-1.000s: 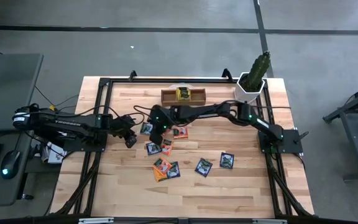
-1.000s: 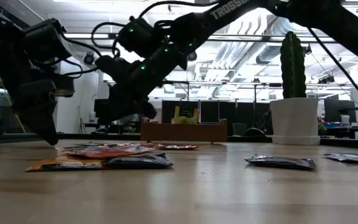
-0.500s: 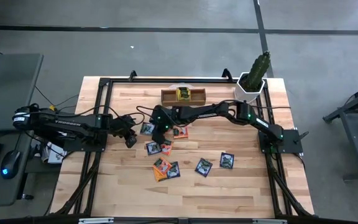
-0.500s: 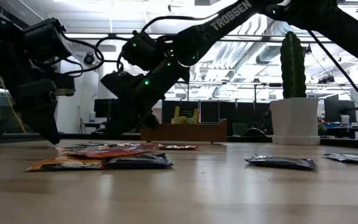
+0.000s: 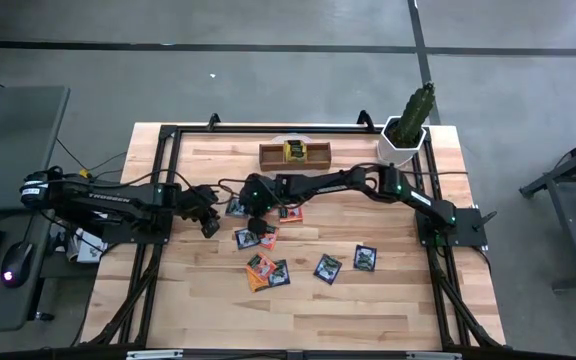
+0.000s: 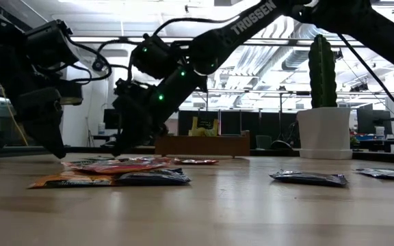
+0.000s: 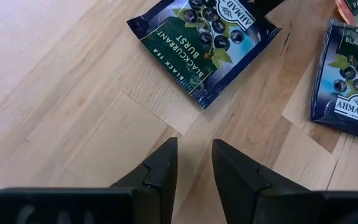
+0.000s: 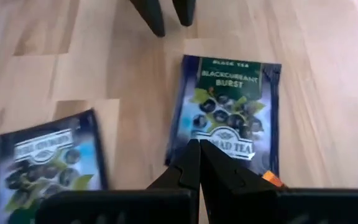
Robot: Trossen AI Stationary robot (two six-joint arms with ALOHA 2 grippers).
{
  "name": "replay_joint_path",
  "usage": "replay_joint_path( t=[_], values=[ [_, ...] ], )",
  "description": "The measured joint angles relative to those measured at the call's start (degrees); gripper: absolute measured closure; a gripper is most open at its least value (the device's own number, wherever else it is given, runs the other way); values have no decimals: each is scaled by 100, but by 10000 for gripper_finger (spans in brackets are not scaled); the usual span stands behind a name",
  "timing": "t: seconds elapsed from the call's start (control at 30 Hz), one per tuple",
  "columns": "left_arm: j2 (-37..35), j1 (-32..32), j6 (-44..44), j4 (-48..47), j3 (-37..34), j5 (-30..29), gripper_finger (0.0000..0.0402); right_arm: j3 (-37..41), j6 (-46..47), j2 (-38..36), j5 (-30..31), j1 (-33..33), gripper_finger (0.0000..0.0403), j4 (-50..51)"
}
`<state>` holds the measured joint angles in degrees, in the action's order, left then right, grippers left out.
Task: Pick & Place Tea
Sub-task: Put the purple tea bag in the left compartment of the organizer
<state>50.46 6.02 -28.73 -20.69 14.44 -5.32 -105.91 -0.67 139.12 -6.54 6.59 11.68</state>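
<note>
Hovering over a dark blue blackcurrant sachet (image 8: 232, 112) lying flat on the table (image 5: 388, 300) near the wooden tray (image 5: 295, 157), the right gripper (image 8: 197, 152) is clenched and empty, so it should open before descending and pinch one edge; the left gripper (image 7: 194, 158) waits nearby, fingers slightly apart, empty.

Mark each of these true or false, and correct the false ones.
1. The right gripper has its fingers shut over a Blackcurrant Burst sachet. True.
2. The left gripper clamps a sachet. False: its fingers stand slightly apart over bare wood, holding nothing.
3. The wooden tray sits at the table's far edge, next to the potted cactus. True.
4. All sachets are already in the tray. False: many still lie scattered on the table.
</note>
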Motion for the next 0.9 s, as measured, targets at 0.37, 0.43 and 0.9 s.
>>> replay_joint_path(
  t=[0.37, 0.43, 0.9],
  values=[
    [0, 0, -25, 239, 2, -25, 302, -33, 59, 200, -27, -29, 403, 213],
    [0, 4, -121, 268, 2, -145, 302, -33, 59, 200, -24, -40, 403, 290],
    [7, 9, -1851, 161, 2, -562, 302, -15, 214, 211, -75, -74, 403, 339]
  ],
)
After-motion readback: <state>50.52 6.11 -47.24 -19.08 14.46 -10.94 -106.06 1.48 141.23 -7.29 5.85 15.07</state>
